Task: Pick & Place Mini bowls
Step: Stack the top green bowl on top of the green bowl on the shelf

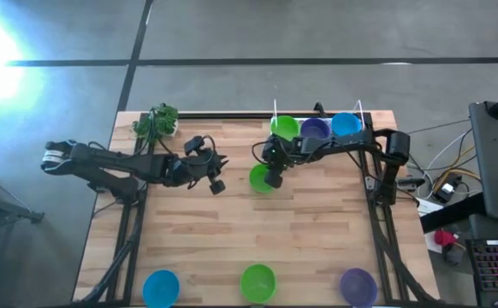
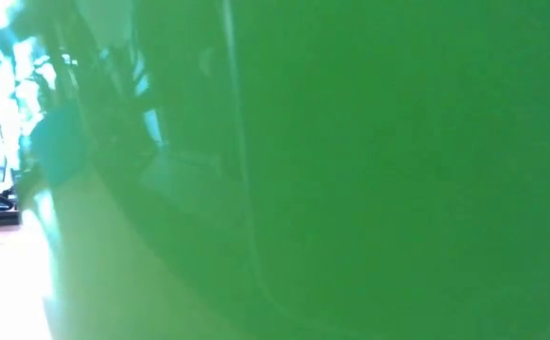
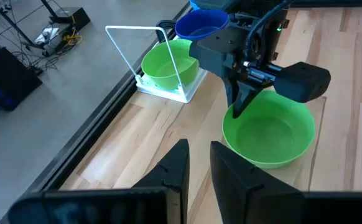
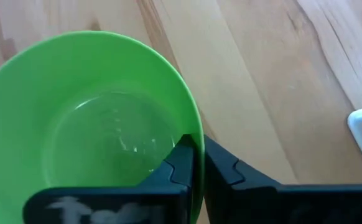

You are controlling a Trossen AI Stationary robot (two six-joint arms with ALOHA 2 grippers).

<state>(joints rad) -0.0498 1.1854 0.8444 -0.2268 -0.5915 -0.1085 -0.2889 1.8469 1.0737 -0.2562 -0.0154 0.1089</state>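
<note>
Seven small round plastic bowls are seen on the pale wooden slatted worktop [image 1: 232, 231], which is the largest thing in view. At its far right edge a white wire rack [image 1: 317, 115] holds a bright green bowl [image 1: 284, 127], a purple bowl [image 1: 315, 129] and a blue bowl [image 1: 346, 125] side by side. Along the near edge a blue bowl [image 1: 161, 287], a green bowl [image 1: 257, 281] and a purple bowl [image 1: 358, 286] are spaced well apart. At the far left corner a leafy green toy plant [image 1: 157, 121] lies.

Just in front of the rack, near the middle, a bright green mini bowl [image 4: 88, 124] is clamped at its rim by the right end effector [image 4: 196, 163], one finger inside and one outside. The left end effector [image 3: 198, 163] waits to its left, fingers slightly apart and empty.

The pick appears to be in hand; a lift without tilting would be called for next.
</note>
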